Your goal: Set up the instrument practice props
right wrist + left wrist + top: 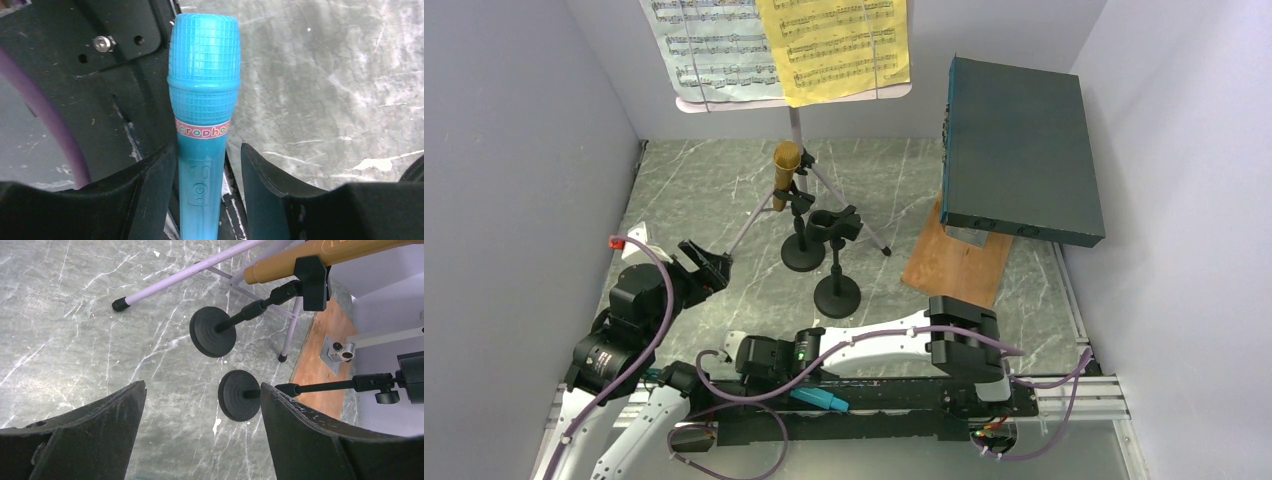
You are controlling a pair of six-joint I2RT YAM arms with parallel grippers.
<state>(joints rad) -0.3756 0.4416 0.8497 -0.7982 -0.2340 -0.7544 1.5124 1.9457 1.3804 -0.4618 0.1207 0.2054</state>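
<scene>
The pale music desk on pale lilac tripod legs stands at the back, with white pages and yellow pages on it. A gold microphone rests in the far black holder. The near holder has nothing in its clip. The blue microphone lies on the black base rail near the table's front edge. My right gripper straddles its handle: the left finger touches it and a gap remains at the right finger. My left gripper hangs open over bare marble, left of both holders' bases.
A large dark teal box leans at the back right over a brown wooden board. A tripod leg slants across the floor left of the holders. Grey walls close in both sides.
</scene>
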